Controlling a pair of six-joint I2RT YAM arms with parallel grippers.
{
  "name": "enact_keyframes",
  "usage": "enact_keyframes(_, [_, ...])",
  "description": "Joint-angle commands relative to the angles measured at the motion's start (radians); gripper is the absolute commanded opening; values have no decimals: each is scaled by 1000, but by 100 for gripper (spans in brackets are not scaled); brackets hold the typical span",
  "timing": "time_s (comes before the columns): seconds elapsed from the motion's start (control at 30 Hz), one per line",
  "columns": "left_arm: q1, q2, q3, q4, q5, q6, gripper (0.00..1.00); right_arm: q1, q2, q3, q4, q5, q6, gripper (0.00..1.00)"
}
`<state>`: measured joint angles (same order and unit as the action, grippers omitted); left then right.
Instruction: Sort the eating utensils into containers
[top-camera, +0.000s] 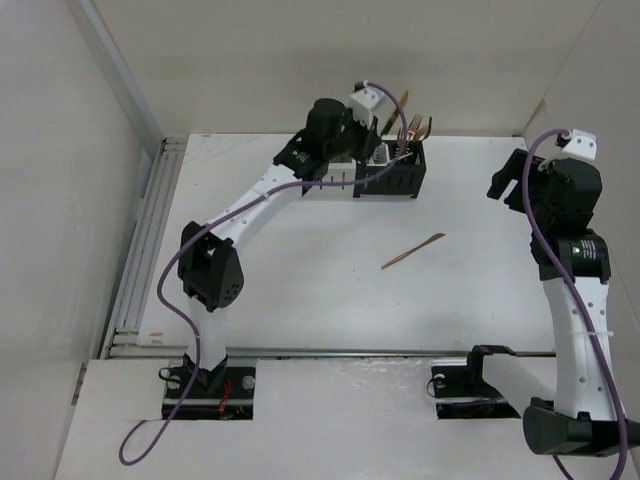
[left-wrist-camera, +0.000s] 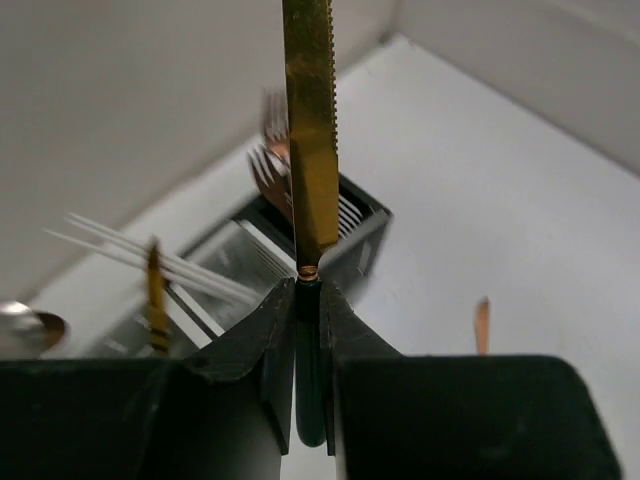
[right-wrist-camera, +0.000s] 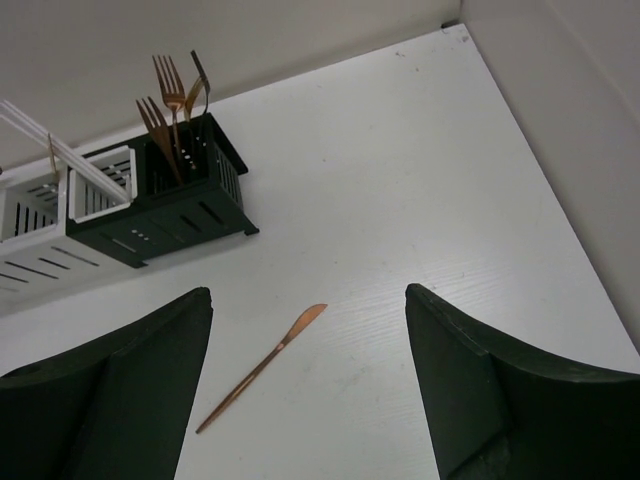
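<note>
Left claw (left-wrist-camera: 310, 300): clenched on the dark handle of a gold knife (left-wrist-camera: 310, 120); both fingers pressed flat against the handle.
Gold knife: its serrated blade stuck straight out past the fingertips, and the containers lay behind it in the left wrist view.
Left arm: stretched across the surface (top-camera: 300, 290) to the far edge, with its wrist at the containers (top-camera: 390, 178).
Containers: a joined row of slotted holders at the back of the surface; in the right wrist view the white ones (right-wrist-camera: 40, 230) sat on the left and the black ones (right-wrist-camera: 190, 215) on the right.
Forks (right-wrist-camera: 170, 100): several copper and gold ones stood tines-up in the black end compartment.
Chopsticks (right-wrist-camera: 60, 150): pale and thin, they leaned out of a white compartment at a slant.
Spoon (left-wrist-camera: 25, 325): a silver bowl showed blurred at the edge of the left wrist view; which compartment it was in could not be told.
Copper knife (top-camera: 412, 250): lay flat and alone on the surface, angled, well apart from the containers and near the right arm.
Right claw (right-wrist-camera: 308, 296): released, its fingers spread wide and gripping nothing; it was held up off the surface, and the copper knife showed between its fingers in the right wrist view.
Right arm: raised at the right side of the surface, touching no utensil.
</note>
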<state>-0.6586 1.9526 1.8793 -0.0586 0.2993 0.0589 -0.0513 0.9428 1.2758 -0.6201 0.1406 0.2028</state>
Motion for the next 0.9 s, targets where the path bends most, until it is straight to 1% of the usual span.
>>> enact_keyframes(0.0, [55, 69, 95, 225, -95, -48, 0, 5, 40, -4, 105, 27, 47, 82])
enact_keyframes(0.03, [68, 106, 130, 262, -86, -48, 0, 5, 50, -4, 117, 40, 47, 82])
enact_keyframes(0.07, [80, 106, 139, 263, -86, -39, 0, 5, 50, -4, 117, 51, 47, 82])
enact_keyframes(0.1, [92, 123, 139, 304, -86, -39, 0, 5, 66, 5, 126, 60, 47, 82])
enact_keyframes(0.23, [146, 193, 139, 377, -77, -57, 0, 5, 126, 45, 126, 83, 47, 82])
enact_keyframes(0.37, [166, 213, 70, 463, -77, -48, 0, 5, 180, 95, 126, 105, 29, 82])
enact_keyframes(0.5, [175, 238, 47, 488, -77, -48, 0, 5, 231, 148, 126, 114, 20, 82])
enact_keyframes(0.6, [175, 238, -12, 545, -77, -48, 0, 5, 244, 171, 126, 114, 1, 82])
enact_keyframes(0.63, [175, 238, -57, 565, -77, -28, 0, 5, 254, 171, 126, 114, 1, 82])
enact_keyframes(0.73, [175, 238, -127, 649, -89, -5, 0, 5, 254, 180, 135, 114, -8, 82])
enact_keyframes(0.87, [175, 247, -187, 749, -130, 73, 0, 5, 254, 180, 135, 105, -17, 82])
